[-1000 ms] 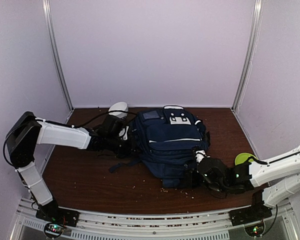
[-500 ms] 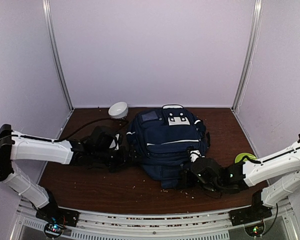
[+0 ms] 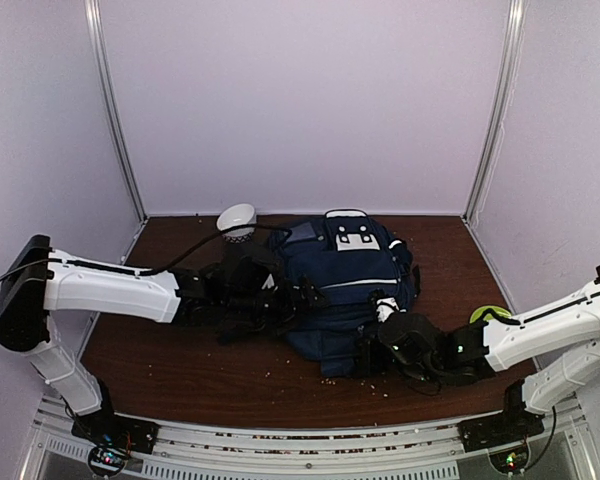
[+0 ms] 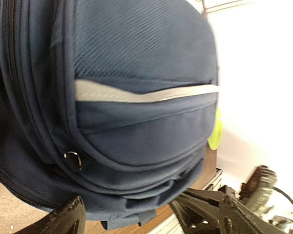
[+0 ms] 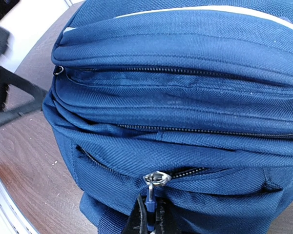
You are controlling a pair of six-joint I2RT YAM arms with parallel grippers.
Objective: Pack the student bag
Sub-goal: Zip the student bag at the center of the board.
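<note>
The student bag point(image 3: 345, 275) is a navy-blue backpack with white stripes, lying flat on the brown table. My left gripper point(image 3: 305, 296) stands open over its left side. In the left wrist view the student bag point(image 4: 136, 97) fills the frame, and the two black fingertips point(image 4: 68, 217) stand wide apart at its near end, holding nothing. My right gripper point(image 3: 372, 352) sits at the bag's front edge. In the right wrist view the right gripper point(image 5: 150, 222) is shut on the blue zipper pull point(image 5: 151, 204), which hangs from a metal slider point(image 5: 157, 178).
A white bowl point(image 3: 237, 219) stands at the back, left of the bag. A yellow-green round object point(image 3: 490, 316) lies on the table at the right, behind my right arm. Small crumbs dot the table point(image 3: 180, 360). Pale walls close in three sides.
My left gripper opened and moved right, from beside the bag's left side to over it. The right gripper, still shut on the zipper pull, shifted slightly left.
</note>
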